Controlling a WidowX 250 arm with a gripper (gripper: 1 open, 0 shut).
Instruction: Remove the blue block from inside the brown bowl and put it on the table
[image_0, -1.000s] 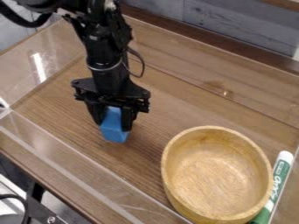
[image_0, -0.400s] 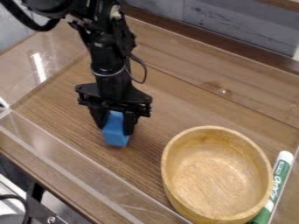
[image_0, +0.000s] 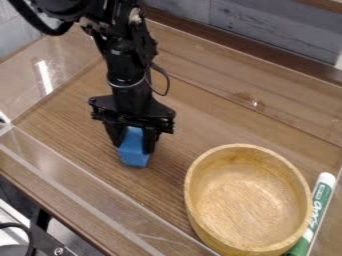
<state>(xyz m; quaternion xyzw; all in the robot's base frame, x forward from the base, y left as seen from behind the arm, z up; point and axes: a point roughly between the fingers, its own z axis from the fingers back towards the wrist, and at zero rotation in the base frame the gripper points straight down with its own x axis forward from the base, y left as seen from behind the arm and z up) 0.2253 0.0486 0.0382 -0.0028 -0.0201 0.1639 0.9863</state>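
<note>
blue is the block (image_0: 131, 150), one of it, left of centre in the frame, pinched at its top between the dark fingers of the claw (image_0: 132, 138), which points straight down and is clenched on it. the block's lower end is at or just above the wood-grain surface (image_0: 241, 110); whether it touches cannot be told. the single black arm (image_0: 120, 50) rises from the claw toward the upper left of the frame, with a cable running along it.

one bowl (image_0: 247, 198), light wooden and round with a thick rim, sits at the lower right, apart from the block and the claw, with bare surface between them. its inside shows only wood grain. one marker (image_0: 317, 212), green and white, lies at the right edge of the frame just beside the bowl's right rim, running up and down the picture.

clear plastic walls (image_0: 80, 175) stand along the surface's edges at the left and along the lower left, close to the block but not touching it. a grey panelled wall (image_0: 274, 30) fills the upper right behind the surface.
</note>
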